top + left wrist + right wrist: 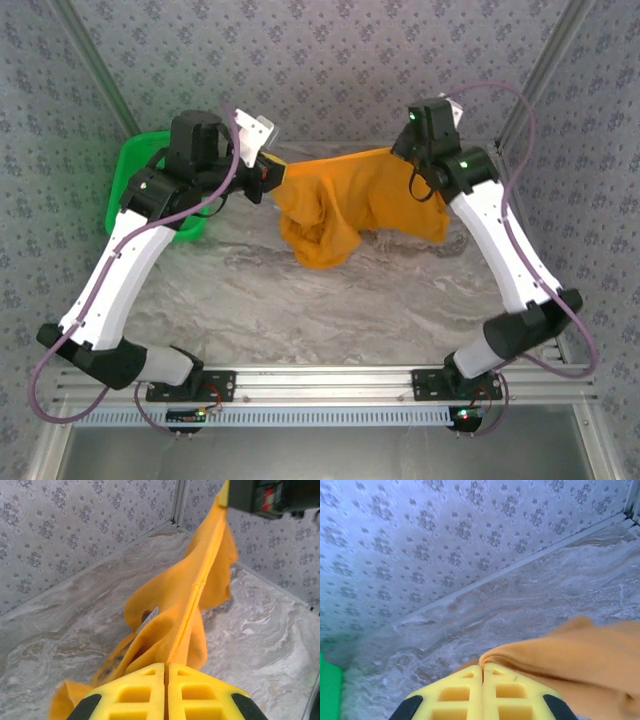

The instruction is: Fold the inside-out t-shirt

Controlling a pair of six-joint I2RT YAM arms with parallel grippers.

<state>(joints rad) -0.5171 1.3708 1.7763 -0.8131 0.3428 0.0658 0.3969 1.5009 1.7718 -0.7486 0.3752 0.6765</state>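
Observation:
The orange-yellow inside-out t-shirt [345, 205] hangs stretched between my two grippers above the far part of the marble table, its lower folds sagging toward the tabletop. My left gripper [272, 172] is shut on the shirt's left end. In the left wrist view the yellow jaws [166, 666] pinch a stitched hem of the t-shirt [197, 587], and a small white tag [149, 617] shows on the cloth. My right gripper [408, 152] is shut on the right end. The right wrist view has the gripper [483, 668] clamping a folded edge of the t-shirt [580, 647].
A green mesh basket [128, 170] sits at the far left, partly under my left arm, its corner [329, 690] visible at the right wrist view's lower left. Patterned walls close in the table on the far, left and right sides. Bare marble [330, 310] lies in front of the shirt.

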